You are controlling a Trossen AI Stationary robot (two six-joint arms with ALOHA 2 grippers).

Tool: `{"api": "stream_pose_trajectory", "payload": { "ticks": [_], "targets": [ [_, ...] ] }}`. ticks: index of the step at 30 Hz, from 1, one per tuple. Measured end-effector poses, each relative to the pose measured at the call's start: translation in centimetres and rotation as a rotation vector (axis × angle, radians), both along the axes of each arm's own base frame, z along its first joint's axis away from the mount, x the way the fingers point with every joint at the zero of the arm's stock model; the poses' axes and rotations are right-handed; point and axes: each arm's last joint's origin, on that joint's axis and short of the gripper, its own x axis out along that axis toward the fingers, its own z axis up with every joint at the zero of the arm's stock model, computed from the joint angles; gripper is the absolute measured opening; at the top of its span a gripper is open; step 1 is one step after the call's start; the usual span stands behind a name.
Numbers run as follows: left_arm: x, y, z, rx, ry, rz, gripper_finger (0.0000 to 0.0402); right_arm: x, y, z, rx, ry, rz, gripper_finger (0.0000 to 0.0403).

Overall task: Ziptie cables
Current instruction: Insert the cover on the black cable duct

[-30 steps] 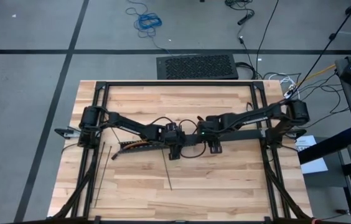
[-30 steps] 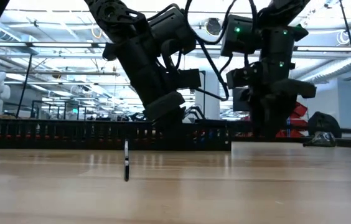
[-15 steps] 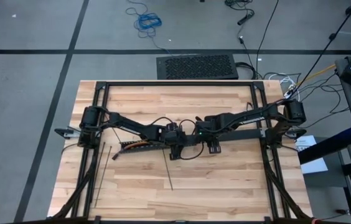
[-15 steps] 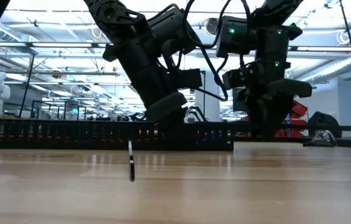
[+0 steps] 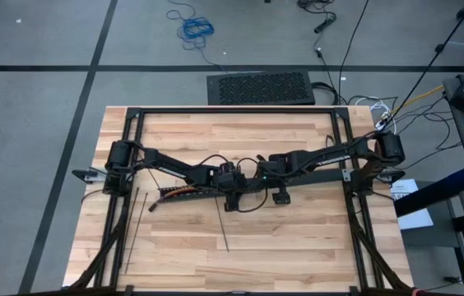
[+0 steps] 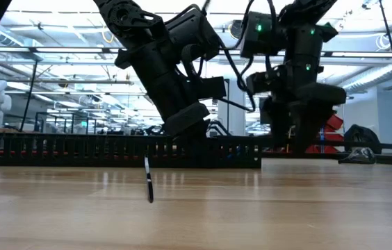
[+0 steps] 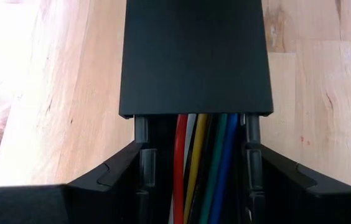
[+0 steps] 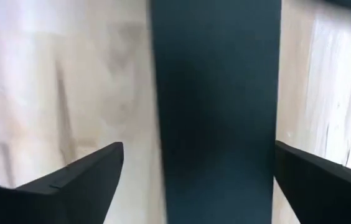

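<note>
The cables (image 7: 200,168), red, yellow, green and blue strands side by side, run inside the black slotted channel (image 7: 194,56) at mid-table, between the left gripper (image 7: 194,186) fingers, which are clamped on that channel. The right gripper (image 8: 216,180) straddles the channel, fingers apart.

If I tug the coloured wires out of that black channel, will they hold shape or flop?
Probably flop: the cables are thin separate strands. They look light and would likely fan apart once clear of the channel, which holds them parallel at the left gripper.
</note>
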Motion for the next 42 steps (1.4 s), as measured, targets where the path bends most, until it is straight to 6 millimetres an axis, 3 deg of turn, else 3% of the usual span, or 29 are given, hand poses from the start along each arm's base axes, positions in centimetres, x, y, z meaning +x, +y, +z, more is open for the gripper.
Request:
{"api": "stream_pose_trajectory", "payload": {
  "ticks": [7, 12, 15, 20, 22, 36, 42],
  "targets": [
    [0.0, 0.0, 0.0, 0.000, -0.001, 0.000, 0.0234, 0.2, 1.7, 4.6, -0.002, -0.155, 0.019, 0.0376],
    [0.0, 0.0, 0.0, 0.000, -0.001, 0.000, 0.0234, -1.2, 1.2, 7.0, -0.009, -0.226, -0.040, 0.0318],
    [0.0, 0.0, 0.0, 0.000, -0.001, 0.000, 0.0234, -1.6, 0.8, 6.8, 0.005, -0.246, -0.102, 0.0250],
    [0.0, 0.0, 0.0, 0.001, -0.003, 0.000, 0.0234, -1.4, 1.0, 5.3, 0.052, -0.300, -0.130, 0.0064],
    [0.0, 0.0, 0.0, 0.000, -0.004, 0.000, 0.0234, -1.3, 1.0, 4.7, 0.062, -0.329, -0.131, 0.0018],
    [0.6, 0.4, 0.3, -0.036, -0.043, 0.032, 0.0248, -1.3, -0.1, 2.8, 0.052, -0.424, -0.141, 0.0000],
    [0.9, 0.6, 0.7, -0.042, -0.061, 0.033, 0.0258, -0.5, -0.5, 1.0, 0.085, -0.405, -0.116, 0.0000]
  ]
}}
